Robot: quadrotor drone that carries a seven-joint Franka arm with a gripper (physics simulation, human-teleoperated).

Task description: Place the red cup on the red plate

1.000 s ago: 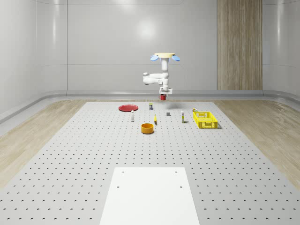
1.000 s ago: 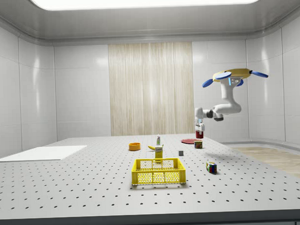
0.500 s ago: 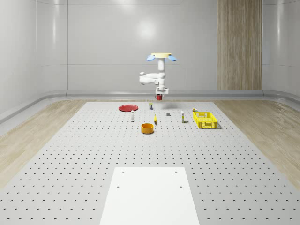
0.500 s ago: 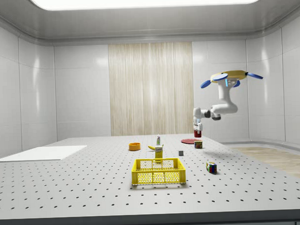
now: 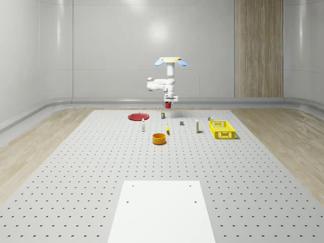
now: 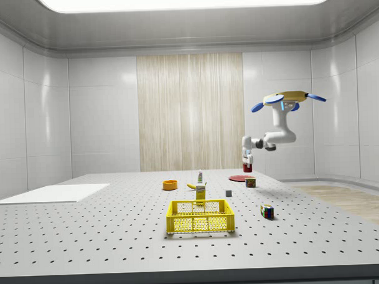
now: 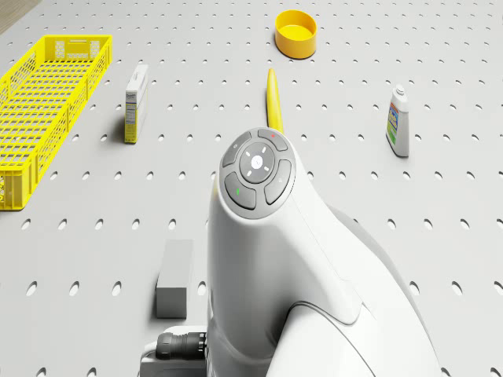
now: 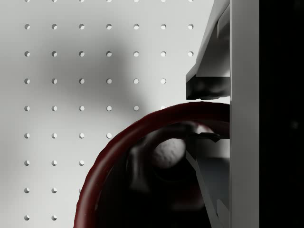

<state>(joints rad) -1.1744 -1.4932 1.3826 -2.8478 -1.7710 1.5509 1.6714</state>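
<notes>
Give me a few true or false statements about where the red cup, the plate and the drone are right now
1. The tool holds the red cup in the air. True.
2. The red cup already sits on the red plate. False: it hangs above the table, to the whole-scene view's right of the plate.
3. The drone rests on the table. False: it hovers above it.
4. The yellow basket lies to the whole-scene view's right of the orange bowl. True.

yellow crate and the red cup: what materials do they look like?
Yellow crate: probably moulded plastic, matte; open lattice walls and floor, uniform colour. Red cup, held in the gripper: looks like glazed ceramic or glossy plastic; smooth thick rim with soft sheen. The render leaves it open.
</notes>
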